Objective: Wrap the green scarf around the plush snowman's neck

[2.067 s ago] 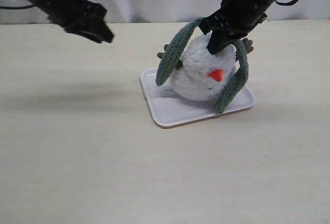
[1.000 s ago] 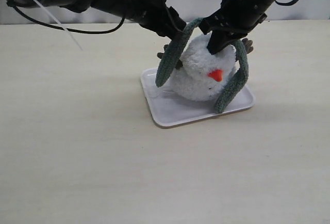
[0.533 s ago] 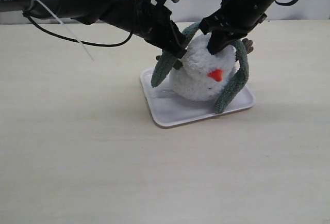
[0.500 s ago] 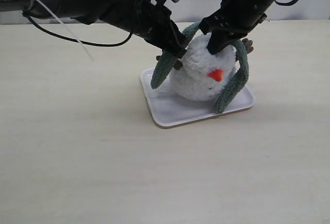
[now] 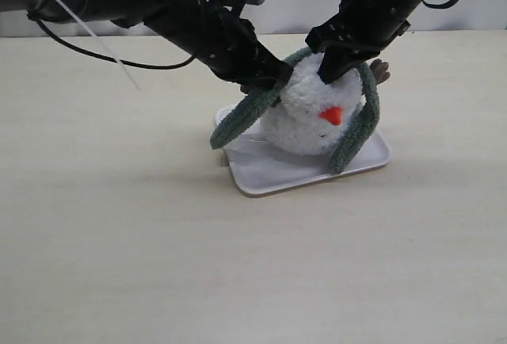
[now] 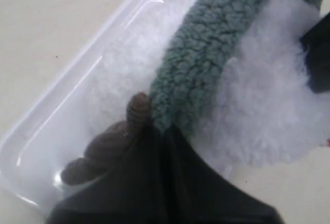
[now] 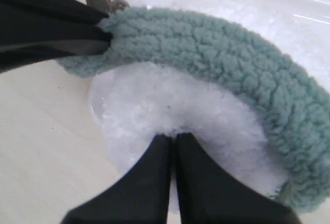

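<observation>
Scarf, a fuzzy grey-green knit strip (image 5: 360, 122), arches over the fluffy white plush snowman (image 5: 305, 122) with the orange cone nose, right of centre in the exterior view. The snowman sits on a shallow white plastic tray (image 5: 269, 173) on the pale wooden desk (image 5: 119, 241). One scarf end hangs beside the nose; the other reaches past the tray's left edge. The left tool (image 5: 265, 81) is closed, pinching the scarf beside a brown twig arm (image 6: 111, 144). The right tool (image 5: 330, 70) is closed too, with its tips pressed into the white fluff on top, beside the scarf.
</observation>
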